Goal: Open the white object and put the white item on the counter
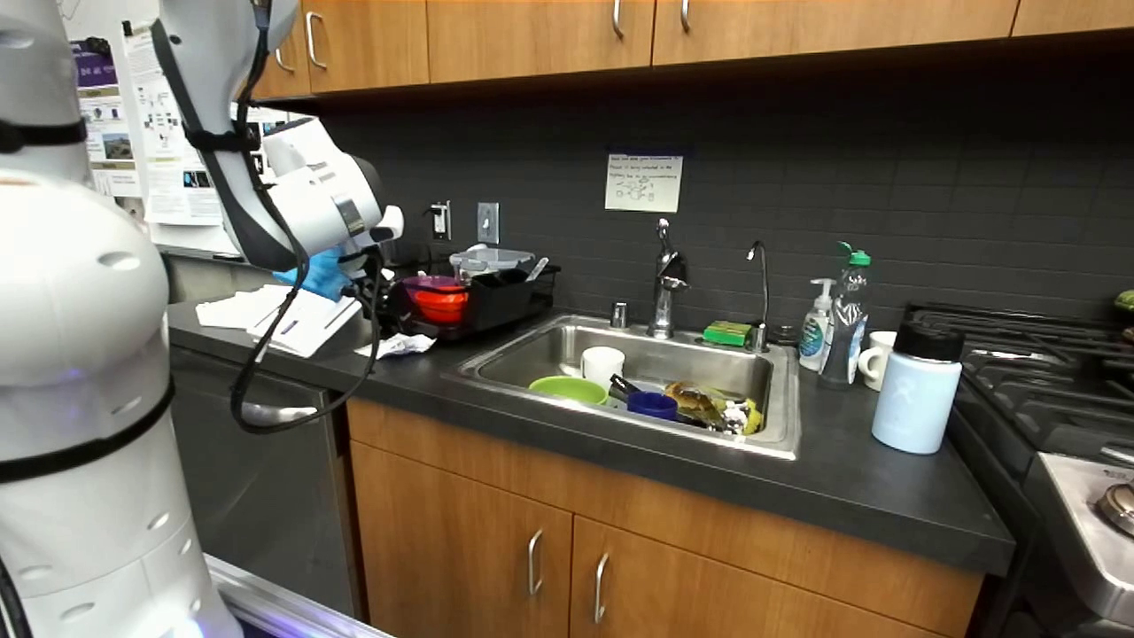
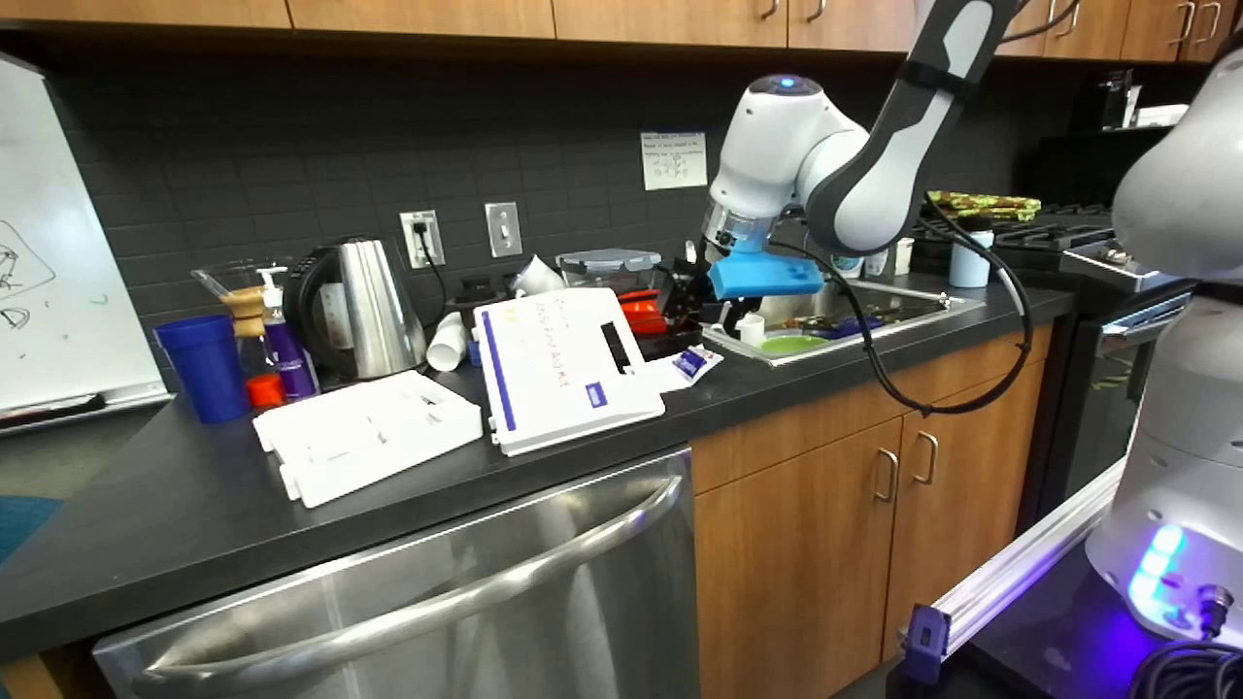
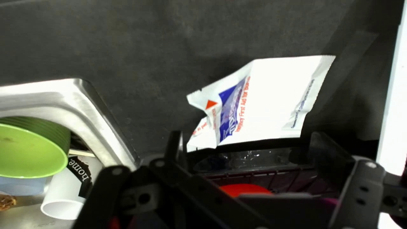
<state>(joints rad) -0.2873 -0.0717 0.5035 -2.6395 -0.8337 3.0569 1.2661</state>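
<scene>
Dark grey and long, the counter (image 2: 126, 544) runs through all three views. In an exterior view the stove (image 1: 1054, 408) reaches the picture's edge at 3 o'clock. In both exterior views the white arm (image 1: 310, 199) leans over the counter. An exterior view takes in the whole steel sink (image 1: 791, 416); the wrist view has only a corner of it, at 9 o'clock.

The white box (image 2: 573, 369) sits tilted on the counter in an exterior view, lettering outward, and a white panel (image 2: 369, 432) lies flat between 8 and 9 o'clock from it; I cannot tell whether the two are joined. The wrist view catches just one edge of the box, at 2 o'clock. Only an exterior view shows the steel kettle (image 2: 381, 311), between 9 and 10 o'clock from the box.

The gripper (image 3: 249, 148) is clearest in the wrist view: its fingers stand wide apart, released. In the sink are a green bowl (image 3: 28, 149) and a white cup (image 3: 63, 197); the word "home" on the cup reads only in the wrist view.

Smallest, the white packet (image 3: 273, 101) lies on the counter between 12 and 1 o'clock from the fingers. The wrist view shows its red print, "First Aid for Burns", and a strip of counter between packet and box; in an exterior view the packet (image 2: 688, 367) seems to tuck behind the box's corner.
</scene>
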